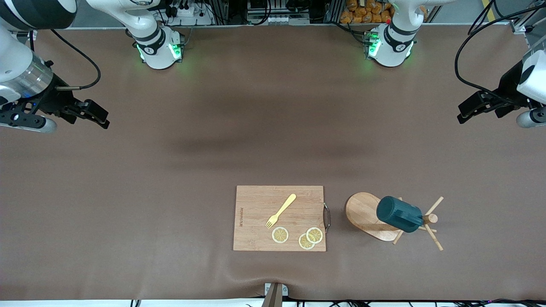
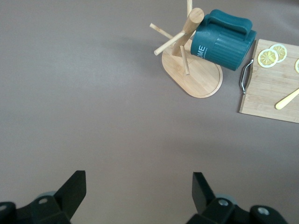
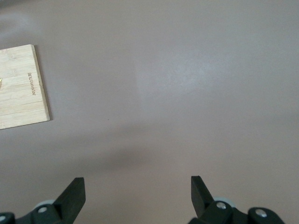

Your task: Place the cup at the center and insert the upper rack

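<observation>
The teal cup (image 1: 399, 214) hangs mouth-first on an upper peg of the wooden mug rack (image 1: 367, 215), which stands on the counter (image 1: 170, 170) toward the left arm's end, near the front camera. Just beside the rack, toward the middle of the counter, lies a cutting board (image 1: 256, 213) carrying a yellow fork (image 1: 281, 209) and three lemon slices (image 1: 305, 236).

So the cup is not at the centre of the counter; it sits on the rack, off to one side. No separate upper rack piece can be made out as loose or missing, so whether the rack is already fully assembled cannot be told. Judged by how things lie, the cup-to-centre part is what remains open.

The left gripper (image 2: 138, 191) hangs over bare counter at the left arm's end, well apart from the rack, its fingers spread wide with nothing between them. The right gripper (image 3: 135, 191) hangs over bare counter at the right arm's end, fingers likewise released, holding nothing.
</observation>
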Robot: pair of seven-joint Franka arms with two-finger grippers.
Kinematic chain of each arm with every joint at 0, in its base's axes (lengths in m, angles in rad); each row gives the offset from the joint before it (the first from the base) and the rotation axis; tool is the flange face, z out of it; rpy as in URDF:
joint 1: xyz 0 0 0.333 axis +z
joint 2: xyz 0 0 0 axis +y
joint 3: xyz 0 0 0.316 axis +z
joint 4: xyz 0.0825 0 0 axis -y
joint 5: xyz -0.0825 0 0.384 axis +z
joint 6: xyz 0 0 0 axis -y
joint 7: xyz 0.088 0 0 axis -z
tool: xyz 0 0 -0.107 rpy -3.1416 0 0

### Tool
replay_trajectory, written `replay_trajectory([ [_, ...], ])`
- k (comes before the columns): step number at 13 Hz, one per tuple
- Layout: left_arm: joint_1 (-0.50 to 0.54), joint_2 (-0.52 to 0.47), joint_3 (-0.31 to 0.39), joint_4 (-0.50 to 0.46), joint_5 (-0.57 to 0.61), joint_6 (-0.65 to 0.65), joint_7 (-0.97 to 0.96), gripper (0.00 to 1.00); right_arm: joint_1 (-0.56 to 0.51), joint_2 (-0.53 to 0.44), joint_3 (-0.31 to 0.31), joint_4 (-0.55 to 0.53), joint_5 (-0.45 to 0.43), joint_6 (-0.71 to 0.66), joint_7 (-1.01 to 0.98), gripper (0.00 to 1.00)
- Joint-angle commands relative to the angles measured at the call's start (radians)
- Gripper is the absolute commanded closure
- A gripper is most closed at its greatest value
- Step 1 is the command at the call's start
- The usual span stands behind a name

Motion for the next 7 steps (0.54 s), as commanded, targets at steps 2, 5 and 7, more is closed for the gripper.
replay_trajectory([
  [2,0.016,-0.009,-0.001,-0.007,0.021,-0.014,0.045,0.0,0.005,-0.015,0.004,-0.003,-0.002,-0.008,0.011,0.0],
  [5,0.017,-0.005,-0.001,-0.001,0.021,-0.014,0.072,0.0,-0.005,-0.009,0.002,-0.001,-0.003,0.004,0.008,0.0],
  [7,0.017,-0.005,-0.003,0.002,0.021,-0.014,0.066,0.0,-0.006,-0.009,-0.001,-0.004,-0.003,0.009,0.006,0.0],
])
